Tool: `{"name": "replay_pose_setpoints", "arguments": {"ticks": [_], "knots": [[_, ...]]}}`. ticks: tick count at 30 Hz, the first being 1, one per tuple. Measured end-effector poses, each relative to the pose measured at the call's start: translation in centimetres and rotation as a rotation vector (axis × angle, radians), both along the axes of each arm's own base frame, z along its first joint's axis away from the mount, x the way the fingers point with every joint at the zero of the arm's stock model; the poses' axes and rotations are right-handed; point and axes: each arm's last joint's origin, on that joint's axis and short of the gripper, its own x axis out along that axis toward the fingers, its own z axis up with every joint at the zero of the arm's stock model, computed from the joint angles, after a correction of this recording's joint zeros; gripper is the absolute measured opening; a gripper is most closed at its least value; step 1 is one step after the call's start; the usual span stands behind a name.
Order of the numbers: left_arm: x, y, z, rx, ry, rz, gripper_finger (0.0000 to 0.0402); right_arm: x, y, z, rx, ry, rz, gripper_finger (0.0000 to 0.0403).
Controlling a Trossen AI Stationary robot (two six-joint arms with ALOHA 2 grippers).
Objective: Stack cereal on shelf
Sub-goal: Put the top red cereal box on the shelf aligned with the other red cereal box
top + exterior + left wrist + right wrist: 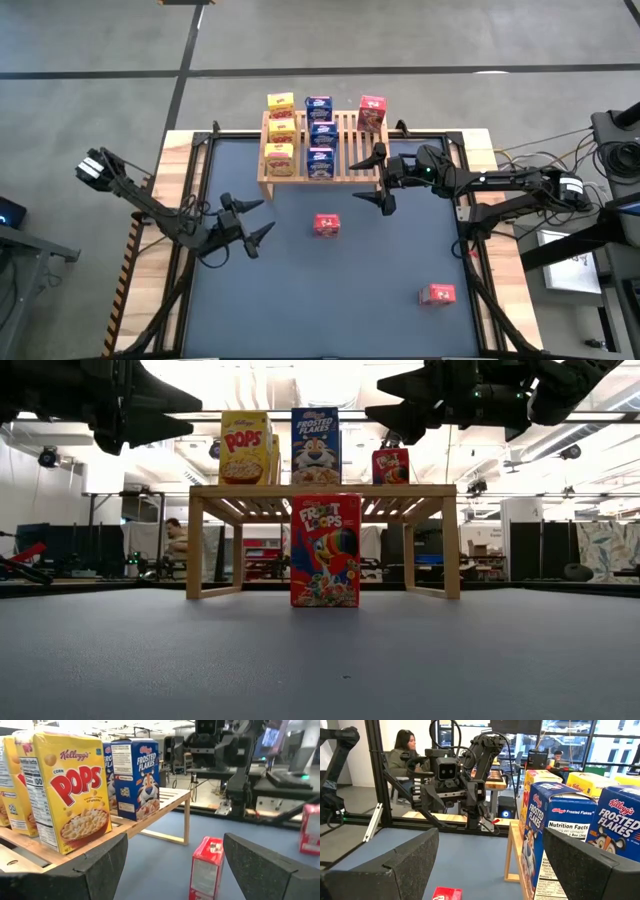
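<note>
You have seven of the nine boxes up on the shelf (345,160), which sits just above centre in the high view: a column of three yellow boxes (280,132) on its left side, three blue boxes (320,137) beside them, and one red box (372,113) alone at its upper right. Two remain on the table: a red box (327,225) standing just below the shelf at frame centre, and another red box (438,294) well apart at lower right. Your left gripper (255,220) hovers empty, fingers spread, left of the nearer box; your right gripper (378,178), also spread and empty, hangs at the shelf's lower right corner. So, by my reckoning, you're mostly done, with only the red column left to fill.
</note>
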Motion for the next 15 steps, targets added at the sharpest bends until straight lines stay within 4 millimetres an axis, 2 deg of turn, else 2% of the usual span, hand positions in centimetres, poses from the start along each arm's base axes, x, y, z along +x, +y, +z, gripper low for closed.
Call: {"name": "replay_pose_setpoints", "arguments": {"ticks": [15], "knots": [[0.33, -0.21, -0.82, 0.052, 0.062, 0.000, 0.0311, 0.00, 0.00, -0.04, 0.019, 0.007, 0.001, 0.0345]]}}
